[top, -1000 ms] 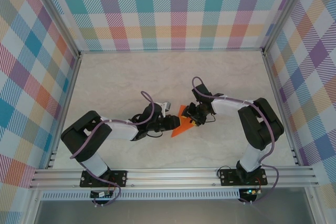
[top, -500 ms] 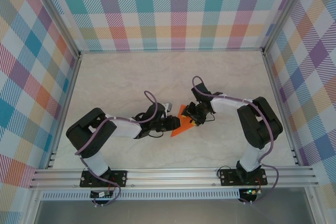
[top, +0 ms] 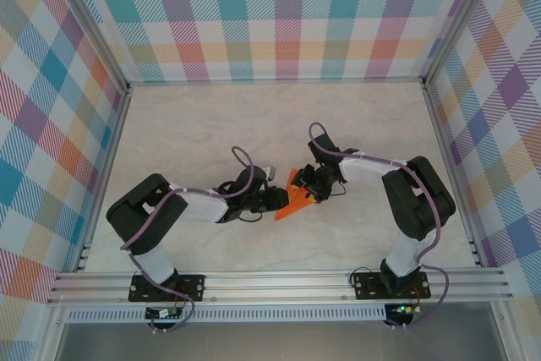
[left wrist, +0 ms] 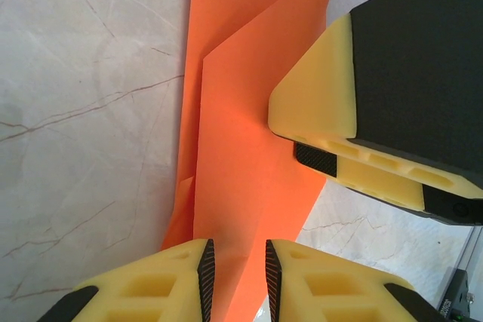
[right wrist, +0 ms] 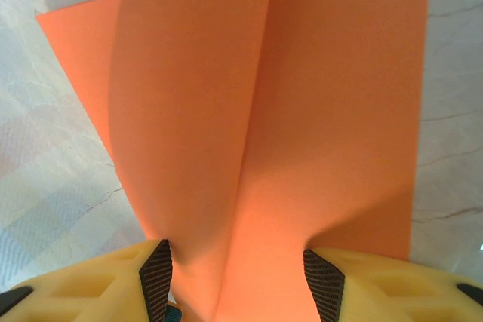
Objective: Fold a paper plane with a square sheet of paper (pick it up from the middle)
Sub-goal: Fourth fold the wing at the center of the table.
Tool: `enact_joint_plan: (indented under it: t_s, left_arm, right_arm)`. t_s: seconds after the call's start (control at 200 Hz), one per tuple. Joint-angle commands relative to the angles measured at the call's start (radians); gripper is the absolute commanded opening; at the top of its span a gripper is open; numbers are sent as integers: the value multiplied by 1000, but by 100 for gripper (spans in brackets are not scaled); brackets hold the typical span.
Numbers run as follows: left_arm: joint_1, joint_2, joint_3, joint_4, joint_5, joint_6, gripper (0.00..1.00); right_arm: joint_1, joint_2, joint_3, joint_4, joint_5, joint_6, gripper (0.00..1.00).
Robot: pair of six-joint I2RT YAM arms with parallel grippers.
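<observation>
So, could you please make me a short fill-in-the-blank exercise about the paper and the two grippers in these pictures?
1. The folded paper is ___ in colour.
2. In the top view, it lies ___ the left gripper and the right gripper.
3. In the left wrist view, the left gripper's fingers are yellow, with ___ pads.

Missing words: orange; between; black.
</observation>
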Motion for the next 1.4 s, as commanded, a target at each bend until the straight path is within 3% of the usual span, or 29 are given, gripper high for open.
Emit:
enact_joint_plan:
  t_s: [0.0, 0.465, 0.915, 1.19, 1.4]
  left_arm:
    - [-4, -6, 19, -8, -14, 15, 27]
    - [-4, -137, -11, -30, -130, 1, 28]
    - [-22, -52, 1, 92, 37, -5, 28]
    - [-31, 20, 42, 27, 35, 1, 28]
    - [-30, 15, 49, -62, -41, 13, 26]
  right_arm:
    - [-3, 121, -54, -98, 146, -50, 56]
    - [-3, 191, -28, -139, 175, -10, 53]
    - [-3, 229, -19, -151, 183, 35, 53]
    - [-3, 239, -14, -154, 180, 38, 53]
    - [-3, 245, -13, -154, 178, 37, 54]
